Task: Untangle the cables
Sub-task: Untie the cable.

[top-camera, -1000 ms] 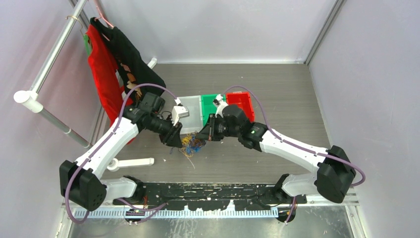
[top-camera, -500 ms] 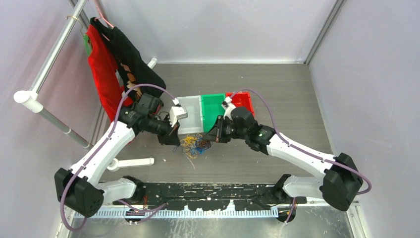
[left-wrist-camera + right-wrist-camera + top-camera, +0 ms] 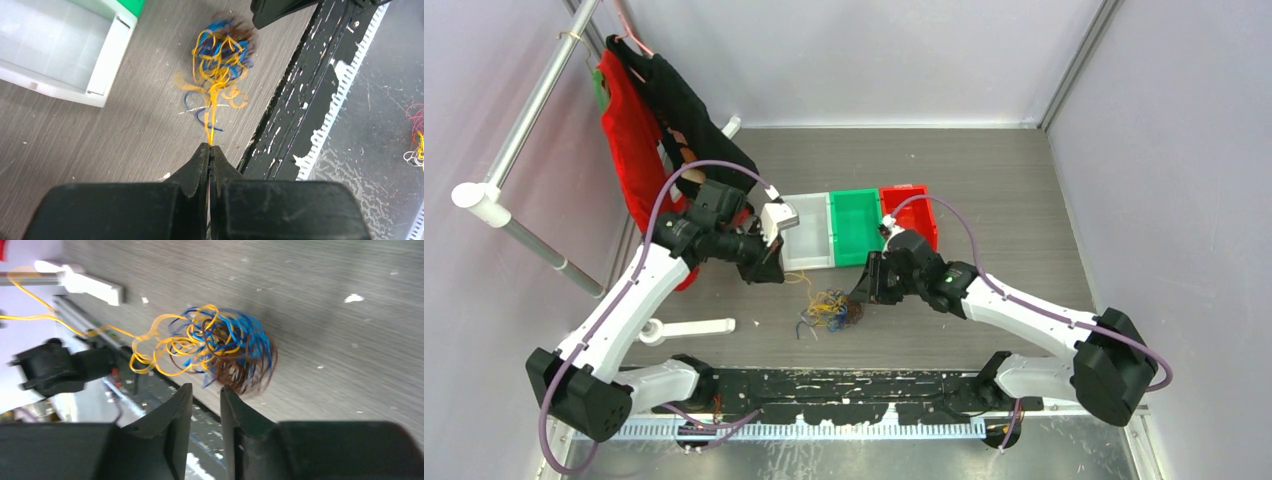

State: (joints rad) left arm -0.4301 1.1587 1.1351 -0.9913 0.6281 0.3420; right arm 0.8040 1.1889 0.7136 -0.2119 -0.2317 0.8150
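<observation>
The cables (image 3: 832,308) sit in a small blue, yellow-orange and brown clump on the worktop (image 3: 1004,210), not far from the black front rail (image 3: 844,385) and between the two arms. The right gripper (image 3: 204,395) is just right of the clump, jaws only a crack apart, nothing clearly in them, brown loops right at the tips. The left gripper (image 3: 209,150) is a bit farther back and left, pinched tight on one yellow-orange strand stretched out of the clump. Behind that there's a white bin (image 3: 807,247), green bin (image 3: 854,228) and red bin (image 3: 910,208) in a row.
</observation>
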